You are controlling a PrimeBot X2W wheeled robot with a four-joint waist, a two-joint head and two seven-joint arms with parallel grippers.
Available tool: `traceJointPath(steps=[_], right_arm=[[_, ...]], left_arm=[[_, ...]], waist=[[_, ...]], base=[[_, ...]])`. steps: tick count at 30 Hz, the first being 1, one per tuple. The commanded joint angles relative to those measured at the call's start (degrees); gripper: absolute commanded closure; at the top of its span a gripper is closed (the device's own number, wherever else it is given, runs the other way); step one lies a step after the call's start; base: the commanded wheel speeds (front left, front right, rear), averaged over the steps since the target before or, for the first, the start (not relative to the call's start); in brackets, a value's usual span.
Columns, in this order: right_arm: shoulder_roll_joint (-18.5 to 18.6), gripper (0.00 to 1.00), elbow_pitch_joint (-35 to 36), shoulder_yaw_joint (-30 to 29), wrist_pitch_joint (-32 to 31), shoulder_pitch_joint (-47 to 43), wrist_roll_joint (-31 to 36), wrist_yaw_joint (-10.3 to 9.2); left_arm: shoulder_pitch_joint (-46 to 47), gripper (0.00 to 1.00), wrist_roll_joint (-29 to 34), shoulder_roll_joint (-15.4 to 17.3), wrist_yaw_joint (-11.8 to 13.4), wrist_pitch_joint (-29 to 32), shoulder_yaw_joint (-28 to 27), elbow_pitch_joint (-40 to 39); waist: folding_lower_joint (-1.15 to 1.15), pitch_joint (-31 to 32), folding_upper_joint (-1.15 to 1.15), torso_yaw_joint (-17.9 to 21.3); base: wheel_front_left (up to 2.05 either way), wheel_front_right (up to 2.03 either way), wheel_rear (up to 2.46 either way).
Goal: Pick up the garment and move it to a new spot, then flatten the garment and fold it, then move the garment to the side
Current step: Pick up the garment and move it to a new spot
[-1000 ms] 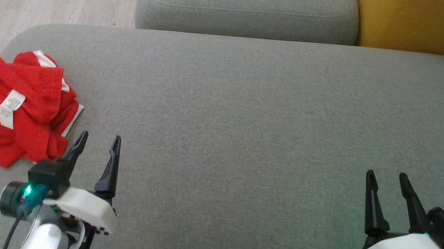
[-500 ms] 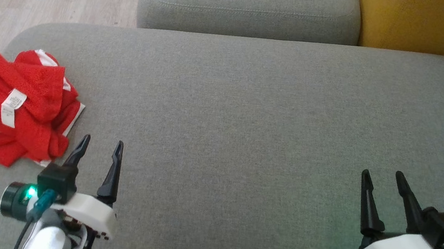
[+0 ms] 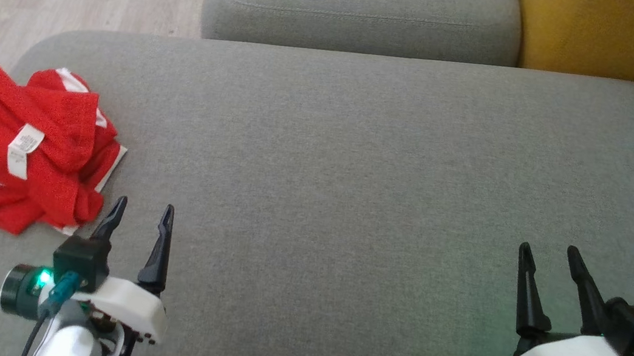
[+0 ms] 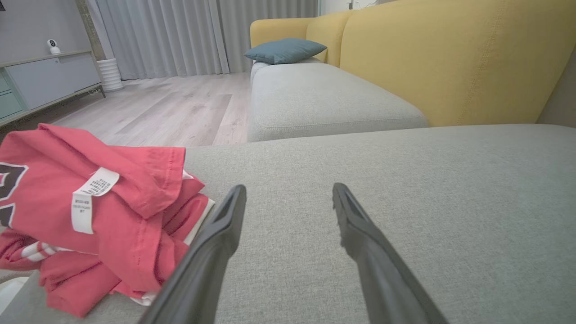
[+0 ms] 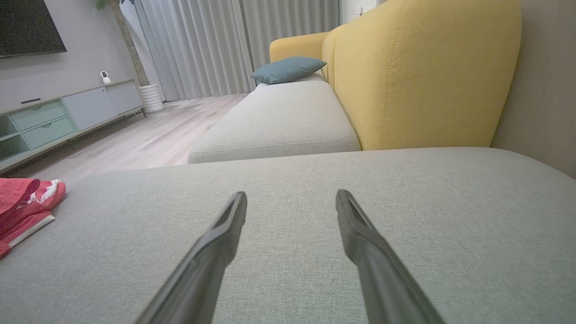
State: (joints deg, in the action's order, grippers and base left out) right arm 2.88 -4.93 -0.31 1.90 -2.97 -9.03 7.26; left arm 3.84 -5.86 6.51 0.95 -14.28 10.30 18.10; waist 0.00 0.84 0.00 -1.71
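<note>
Garment (image 3: 21, 145), red and crumpled, lies at nine o'clock on the grey cushion (image 3: 355, 165). Left gripper (image 3: 144, 204) at seven and right gripper (image 3: 548, 247) at five: fingers apart, empty.

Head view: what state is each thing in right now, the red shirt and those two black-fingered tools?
red garment: crumpled in a heap at the left end of the grey cushion, white label showing, not held.
left tool: open, empty, close beside the garment.
right tool: open, empty, above bare cushion.
blue pillow: lying on the far sofa seat.
</note>
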Motion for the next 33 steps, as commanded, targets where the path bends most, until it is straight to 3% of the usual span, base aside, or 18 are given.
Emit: traceJointPath(steps=[1,7,21,33], right_arm=[[0.38,0.0,1.91,1.21,0.73,1.55,-0.3,0.23],[0.55,0.0,2.67,1.7,0.4,1.4,-0.22,0.23],[0.54,0.0,6.06,4.35,-0.98,2.25,-0.27,0.23],[0.8,0.0,8.04,5.23,-2.07,2.79,-0.12,0.23]], left_arm=[[3.49,0.0,-0.34,0.35,0.33,-0.72,-2.39,-1.6],[4.21,0.0,-0.53,0.18,0.44,-0.72,-2.7,-1.34],[5.03,0.0,-1.31,0.66,0.69,-0.72,-5.32,-2.15],[4.94,0.0,-0.99,0.23,0.75,-0.72,-6.4,-3.17]], waist=[[0.0,-0.11,0.0,-0.67],[0.0,-0.36,0.0,-3.71],[0.0,-1.22,0.0,-16.09],[0.0,-2.7,0.0,-19.32]], base=[[0.0,0.0,0.0],[0.0,0.0,0.0],[0.0,0.0,0.0],[0.0,0.0,0.0]])
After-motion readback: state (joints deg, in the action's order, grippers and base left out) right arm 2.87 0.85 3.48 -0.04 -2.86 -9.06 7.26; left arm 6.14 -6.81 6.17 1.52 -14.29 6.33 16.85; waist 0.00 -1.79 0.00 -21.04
